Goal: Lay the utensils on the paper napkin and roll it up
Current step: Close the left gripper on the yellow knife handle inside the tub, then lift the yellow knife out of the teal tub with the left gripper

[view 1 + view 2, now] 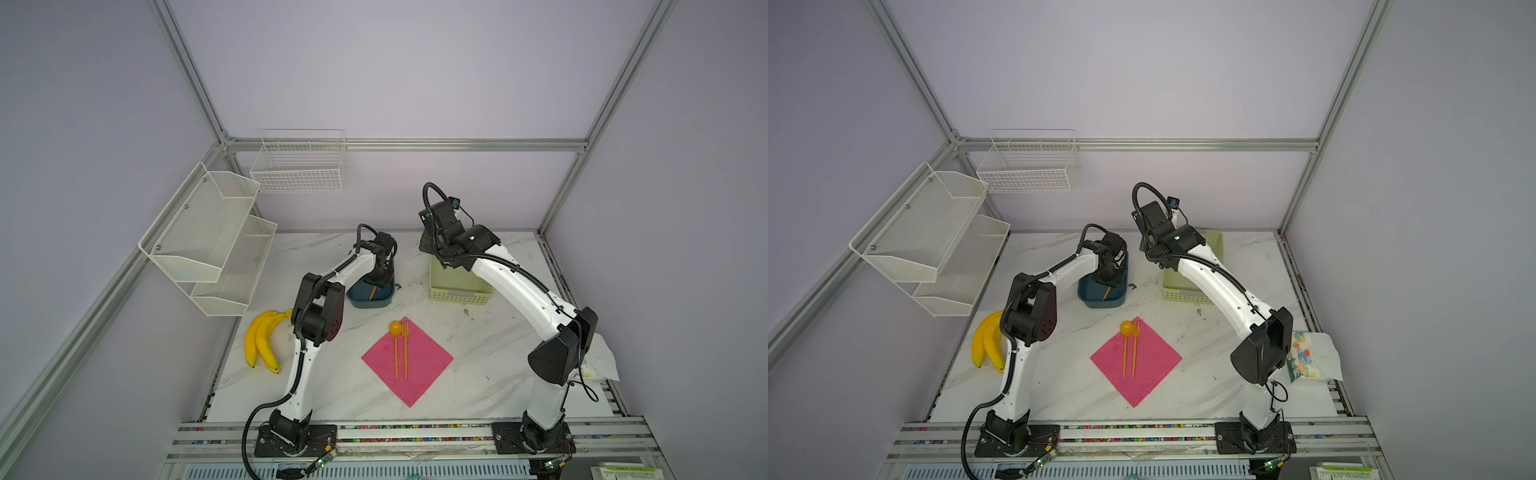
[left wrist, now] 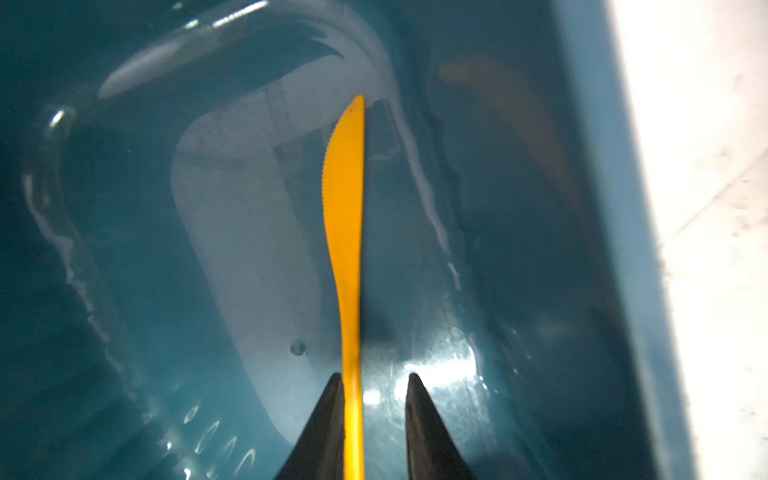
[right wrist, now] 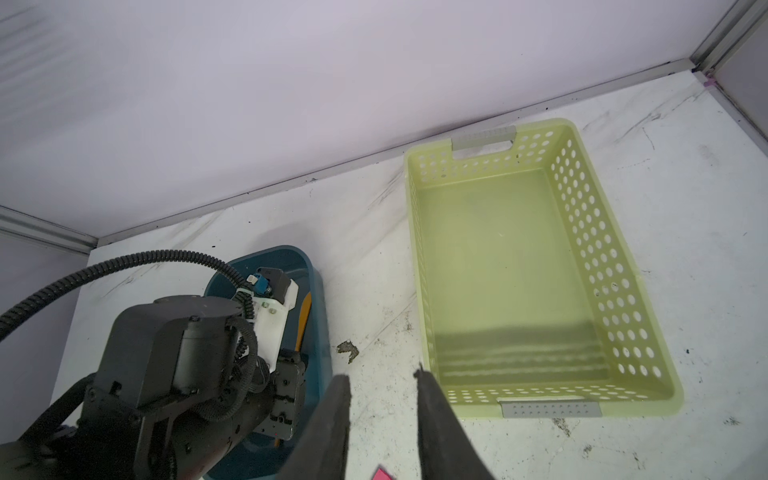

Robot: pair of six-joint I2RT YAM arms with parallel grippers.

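The pink paper napkin [image 1: 419, 365] [image 1: 1150, 365] lies flat as a diamond on the marble table. An orange spoon [image 1: 395, 328] and fork [image 1: 405, 349] rest on it side by side. The orange knife [image 2: 345, 208] lies in the blue tub [image 1: 365, 301] [image 3: 320, 332]. My left gripper [image 2: 374, 376] is down inside the tub, open, with the knife handle against one finger and a gap to the other. My right gripper [image 3: 380, 374] hangs open and empty above the table between the tub and a green basket.
A pale green perforated basket [image 1: 457, 286] [image 3: 519, 270] stands empty at the back right. Bananas [image 1: 262, 340] lie at the left edge. White mesh shelves [image 1: 208, 237] and a wire basket [image 1: 299, 166] hang on the walls. A patterned packet [image 1: 1302, 359] lies far right.
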